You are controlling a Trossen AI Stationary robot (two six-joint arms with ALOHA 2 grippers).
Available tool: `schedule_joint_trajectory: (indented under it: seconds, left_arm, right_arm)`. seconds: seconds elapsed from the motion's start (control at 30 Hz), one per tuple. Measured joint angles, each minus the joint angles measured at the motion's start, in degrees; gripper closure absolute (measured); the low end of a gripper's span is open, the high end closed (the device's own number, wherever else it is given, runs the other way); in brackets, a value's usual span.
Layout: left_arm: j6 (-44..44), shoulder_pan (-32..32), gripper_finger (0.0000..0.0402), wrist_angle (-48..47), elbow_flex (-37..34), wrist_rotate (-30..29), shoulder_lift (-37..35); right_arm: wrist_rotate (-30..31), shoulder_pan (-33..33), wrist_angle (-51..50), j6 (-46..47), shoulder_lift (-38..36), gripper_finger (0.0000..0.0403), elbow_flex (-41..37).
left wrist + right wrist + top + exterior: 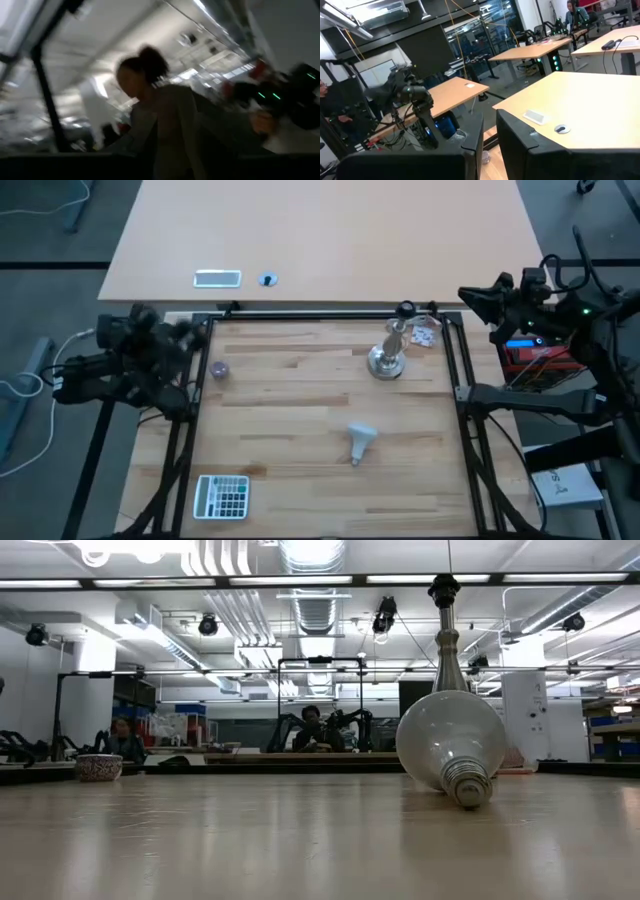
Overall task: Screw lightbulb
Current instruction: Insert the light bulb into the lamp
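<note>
The lightbulb (360, 440) lies on its side in the middle of the wooden table, resting on its white globe (450, 740) with its grey screw base (468, 783) toward the near edge. The silver stand (388, 356) is upright on its round base farther back, its socket (443, 587) at the top. My left gripper (185, 332) hovers blurred at the table's far left corner, away from the bulb. My right gripper (489, 121) is raised at the far right corner (472, 296), with a narrow gap between its fingers and nothing in it.
A small patterned bowl (217, 369) sits at the far left, and a white gridded object (222, 496) at the near left. Crumpled wrappers (427, 330) lie behind the stand. A second table (330, 240) beyond holds two small items. People show in the room.
</note>
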Motion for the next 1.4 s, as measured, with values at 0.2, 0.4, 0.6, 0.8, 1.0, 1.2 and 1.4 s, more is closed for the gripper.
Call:
schedule_joint_trajectory:
  seconds: [0.2, 0.4, 0.6, 0.8, 1.0, 1.2, 1.4]
  left_arm:
    - [-9.3, 0.6, 0.0294, 0.2, -3.7, 5.6, -4.3]
    - [-10.3, 2.4, 0.0301, -1.1, -13.0, 7.1, -8.8]
    - [-6.7, 3.0, 0.0298, -1.0, -23.2, -0.6, -13.0]
    - [-3.1, 3.0, 0.0285, -0.7, -28.1, -3.4, -16.6]
    - [-3.2, 2.9, 0.0271, -1.3, -29.4, -0.5, -18.6]
    - [-2.6, 3.0, 0.026, -2.1, -31.2, -3.2, -16.9]
    - [1.2, 3.0, 0.0253, -2.2, -31.7, -5.1, -13.3]
  right_arm:
    - [0.0, 0.0, 0.0, 0.0, 0.0, 0.034, 0.0]
    - [0.0, 0.0, 0.0, 0.0, 0.0, 0.033, 0.0]
    - [0.0, 0.0, 0.1, -0.4, 0.0, 0.0328, 0.0]
    - [1.1, 0.0, 5.1, 1.1, 0.3, 0.0342, 0.0]
    - [1.9, 0.0, 6.7, -0.1, 0.7, 0.0357, 0.0]
    - [1.0, 0.0, 6.5, -3.7, 1.9, 0.0364, 0.1]
    - [-8.9, 0.2, -3.5, -11.6, 6.5, 0.0358, -1.7]
